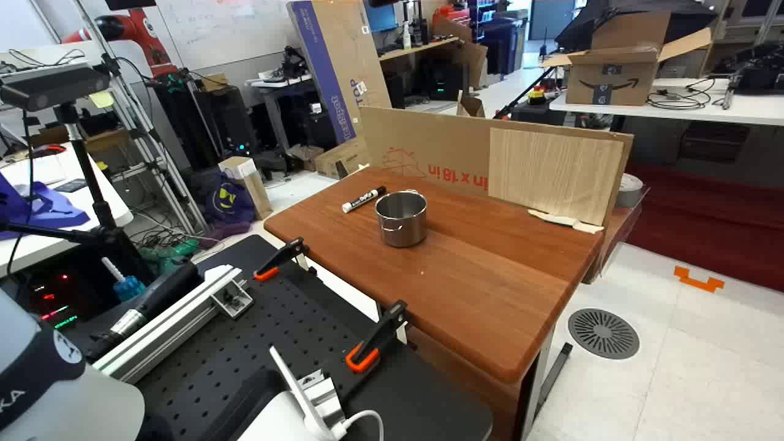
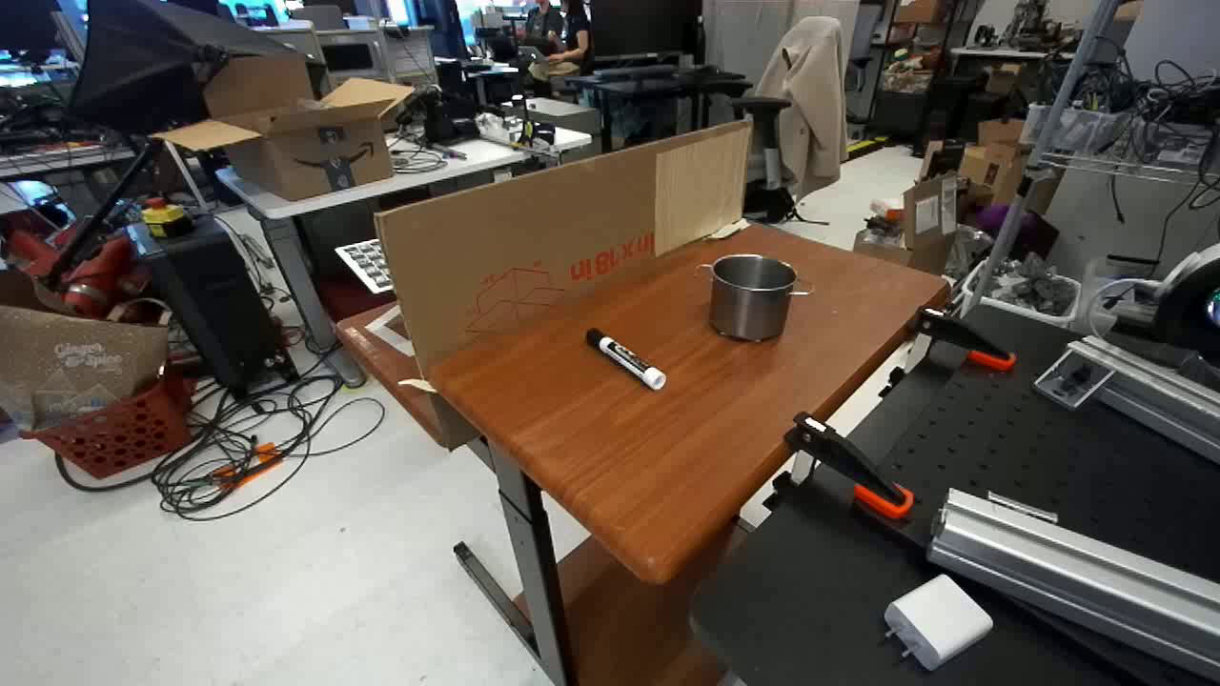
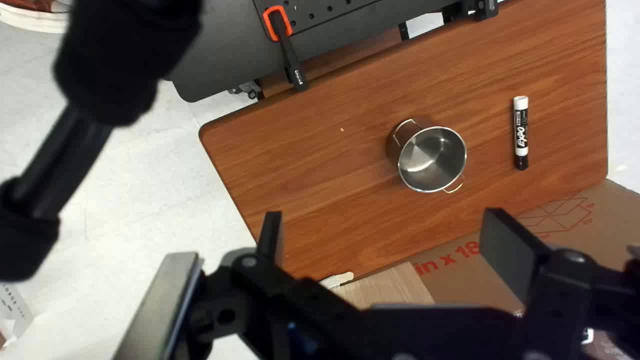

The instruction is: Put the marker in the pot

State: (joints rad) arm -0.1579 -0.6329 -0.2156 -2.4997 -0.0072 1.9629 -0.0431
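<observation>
you're looking at an upright pot point(image 2: 749, 310) standing on the table point(image 3: 310, 165); from the wrist view you're seeing down past its rim to the bare, shiny bottom. the marker point(image 3: 521, 134) is lying flat on the table near the pot, not touching it, its white and black ends showing. farther off, in both exterior views, a box point(image 1: 612, 79) is sitting on a white desk point(image 1: 756, 115), its flaps standing open; what it is holding is hidden from you. in an exterior view a red basket point(image 2: 124, 433) is resting on the floor point(image 2: 286, 591), and a printed bag point(image 2: 81, 362) is rising in or behind it – you aren't able to tell which.

in the wrist view your gripper point(image 3: 384, 240) is facing down toward the table, its fingers point(image 3: 507, 255) standing wide apart – table and panel point(image 2: 534, 233) are filling the gap, and both pot and marker are sitting clear of the fingertips.

for writing, you're reading "expo" in white on the marker's dark barrel. the panel, standing along the table's edge, is carrying red print: "in x 18 in", upside down in both exterior views, beside a red line drawing. the box is wearing amazon's curved arrow. on the arm point(image 1: 104, 398), low in an exterior view, the letters "ka" are showing. the bag's lettering is blurring too much to trust.
</observation>
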